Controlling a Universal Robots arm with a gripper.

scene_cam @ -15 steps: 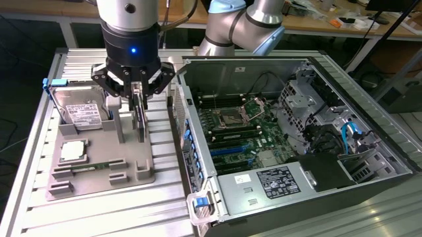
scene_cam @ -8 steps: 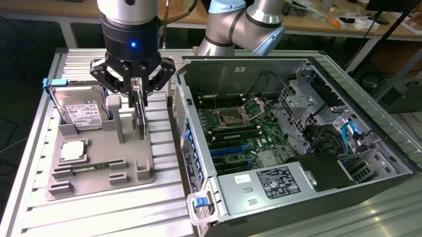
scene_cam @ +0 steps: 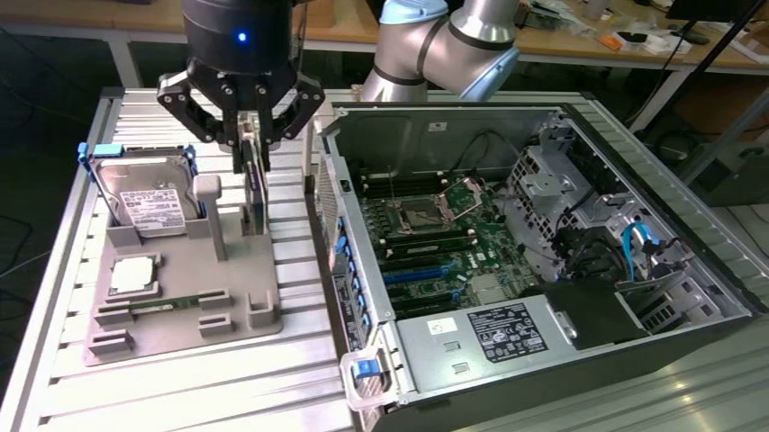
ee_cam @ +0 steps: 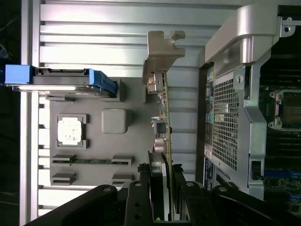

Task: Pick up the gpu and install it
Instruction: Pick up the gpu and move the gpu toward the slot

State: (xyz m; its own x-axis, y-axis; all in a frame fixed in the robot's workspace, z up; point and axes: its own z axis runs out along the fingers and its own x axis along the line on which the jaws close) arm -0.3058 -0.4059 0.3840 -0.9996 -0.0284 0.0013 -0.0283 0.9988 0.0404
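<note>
The hand (scene_cam: 252, 142) is closed partway, pinching the top edge of the graphics card (scene_cam: 255, 193). The card stands upright on edge in the grey holder (scene_cam: 180, 310) on the desk (scene_cam: 301, 382), to the exterior view's left of the open computer case (scene_cam: 360, 112). Standing this way, it seems to offer its thin edge for gripping.

Bright, even overhead light. Glare washes the ribbed silver aluminium tabletop (ee_cam: 117, 28). Soft shadows lie on the flat grey plastic parts tray (scene_cam: 180, 270). The open dark metal computer case (scene_cam: 420, 135) is dimmer inside.
</note>
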